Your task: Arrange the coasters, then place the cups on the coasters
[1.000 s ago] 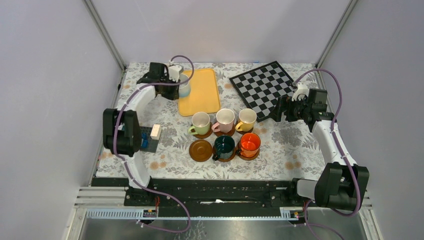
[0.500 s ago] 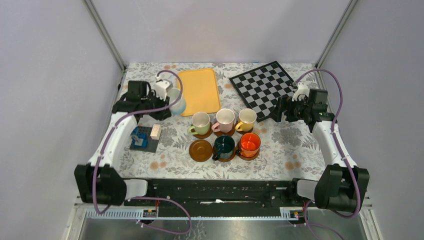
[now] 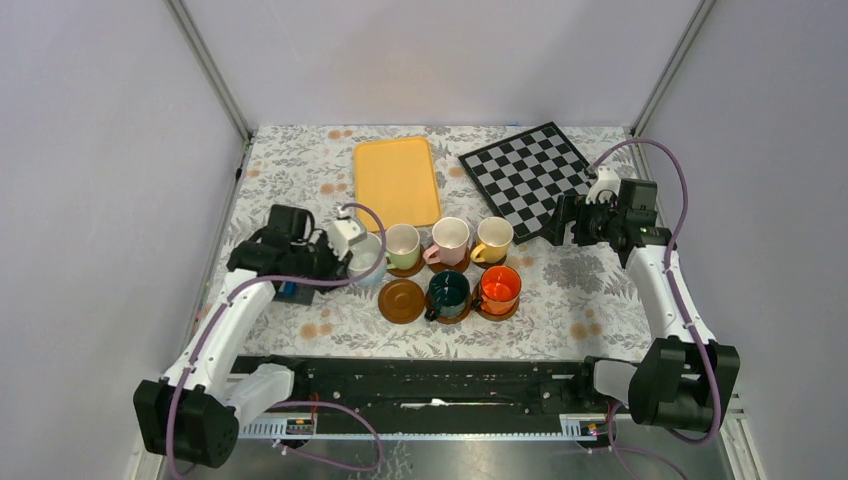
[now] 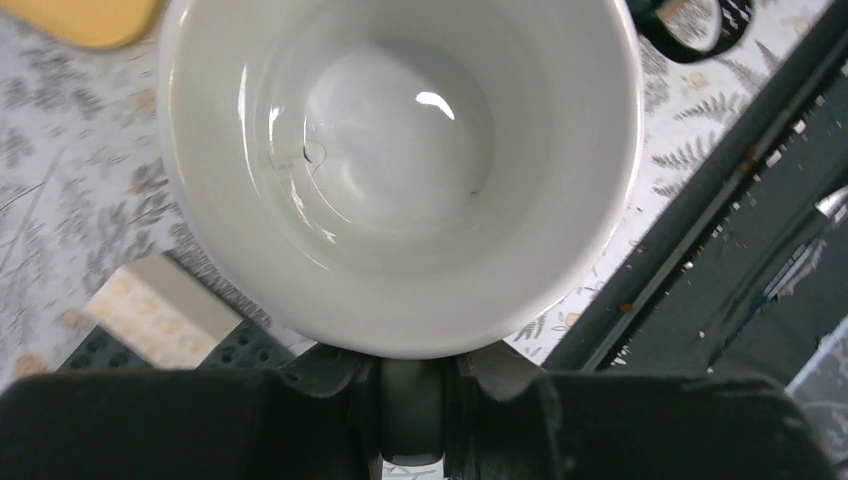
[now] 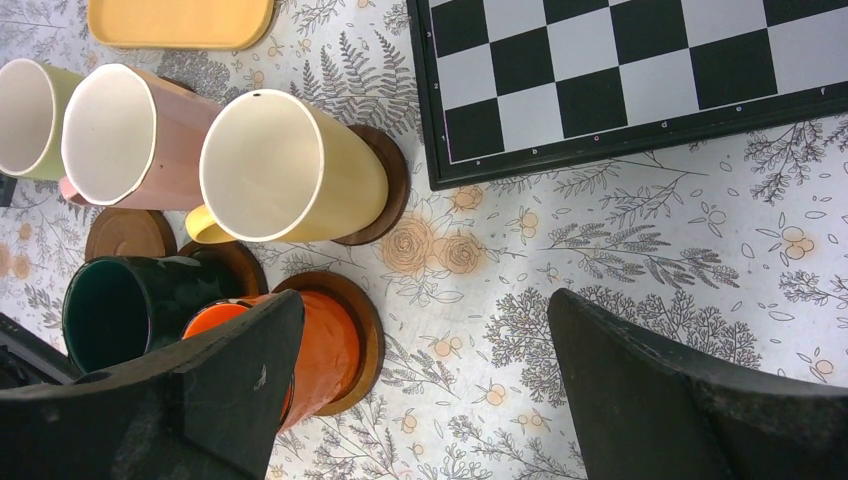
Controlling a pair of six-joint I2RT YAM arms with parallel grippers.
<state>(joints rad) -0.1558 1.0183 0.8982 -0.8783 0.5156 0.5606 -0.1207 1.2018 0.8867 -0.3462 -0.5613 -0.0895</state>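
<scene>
Left end effector (image 4: pixel 412 376), white cup (image 4: pixel 400 170) clamped at handle

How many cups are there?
6: pale green, pink and yellow in the back row, dark green and orange in front, all on coasters; white in the left end effector.

The only writing in view is on the chessboard (image 5: pixel 640 60). In the right wrist view, tiny pale marks that look like square letters and numbers run along its dark border. They are too small to read with certainty. No other writing can be read.
</scene>
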